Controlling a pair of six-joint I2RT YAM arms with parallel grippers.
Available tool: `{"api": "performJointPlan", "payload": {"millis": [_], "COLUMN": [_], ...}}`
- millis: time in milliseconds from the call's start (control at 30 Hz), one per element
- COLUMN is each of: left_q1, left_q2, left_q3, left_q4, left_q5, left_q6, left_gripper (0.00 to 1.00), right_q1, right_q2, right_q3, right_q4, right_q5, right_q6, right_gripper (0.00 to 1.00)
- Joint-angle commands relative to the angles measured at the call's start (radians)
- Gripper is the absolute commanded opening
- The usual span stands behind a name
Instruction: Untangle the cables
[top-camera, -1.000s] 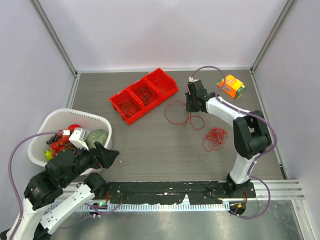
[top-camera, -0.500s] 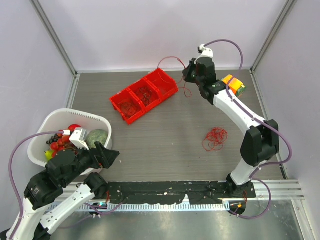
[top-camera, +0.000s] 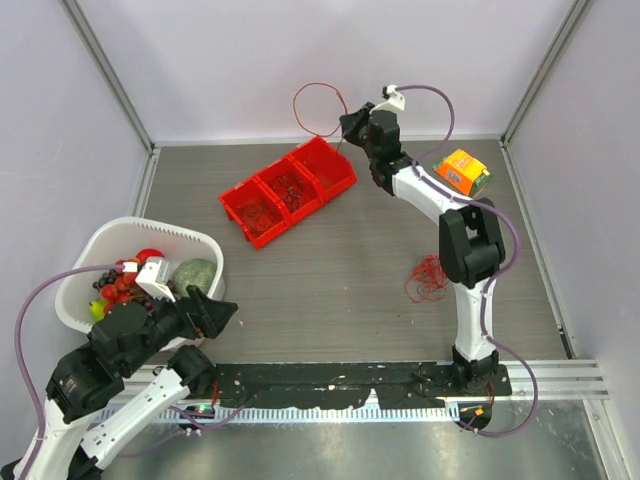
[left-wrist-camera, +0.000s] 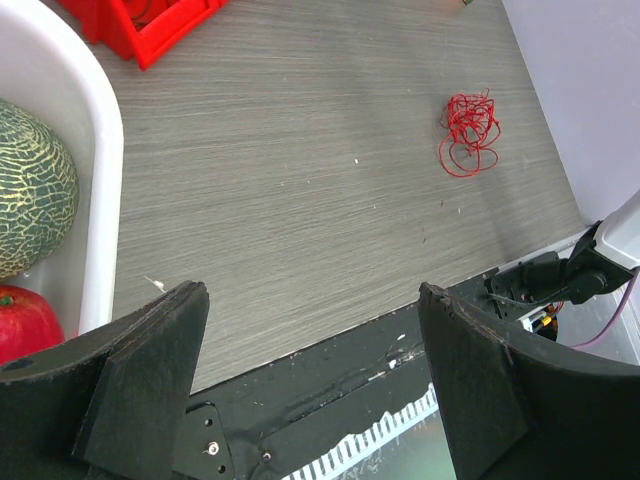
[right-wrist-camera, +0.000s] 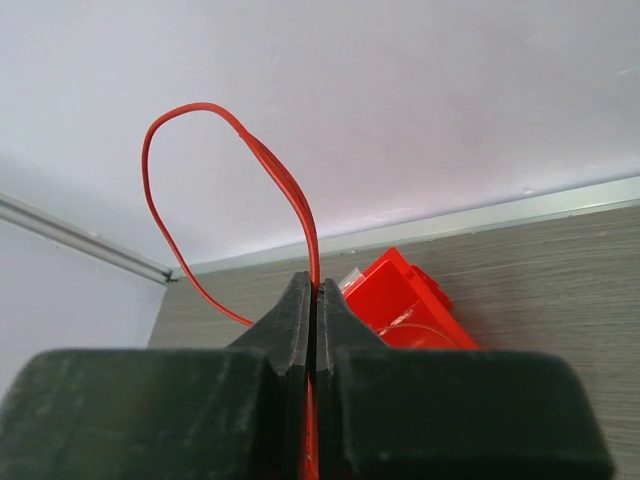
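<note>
— What sort of place is this?
— A robotics lab, a boxed-in test cell. A white-and-black left robot arm (top-camera: 125, 340) and its right twin (top-camera: 415, 190) are bolted to a black mounting plate (top-camera: 330, 378) at the near edge of a grey wood-grain tabletop (top-camera: 330, 290).
— Not a workshop?
— Plain pale wall panels (top-camera: 330, 60) in aluminium frame posts (top-camera: 110, 75) close three sides. The things set out are props: a white plastic basket (top-camera: 150, 228) holding a green netted melon (left-wrist-camera: 30, 190), a red three-compartment plastic bin (top-camera: 305, 210) and a small orange carton (top-camera: 462, 172).
</note>
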Motion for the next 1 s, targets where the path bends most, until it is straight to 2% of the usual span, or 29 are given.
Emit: {"api": "performJointPlan", "payload": {"millis": [0,200,333,433,700,800,967], "left_q1": [0.003,0.003,0.001,0.003,0.003,0.003,0.003], "left_q2": [-0.009,-0.006,-0.012,-0.015,-0.01,-0.009,0.001], "left_q3": [-0.001,0.0,-0.001,-0.001,-0.001,-0.001,-0.001], "left_q4": [0.035,0.034,0.034,0.035,0.037,0.038,0.037], "left_q5": [-0.007,-0.007,-0.009,-0.007,-0.003,0.0,0.007], "left_q6": [0.005,0.007,0.005,0.007,0.008,0.01,0.011], "left_gripper": [0.9,0.9,0.9,0.9,0.9,0.91,0.91], "right_q1": [0.004,0.007,0.009,0.01,0.054,0.094,0.136], "right_q2": [0.066,0.195,0.177,0.146,0.051,0.065,0.138], "right_q3": [0.037,0.019,-0.102,-0.161,-0.255,-0.206,-0.092], "right_q4": [0.221,0.373,0.399,0.388,0.203,0.112,-0.015], "right_q5": [0.021,-0.031,-0.016,-0.016,0.044,0.085,0.119], "right_q6": [0.156,0.199,0.178,0.084,-0.232,-0.37,-0.453], "right_gripper": [0.01,0.01,0.01,0.01,0.01,0.01,0.01]}}
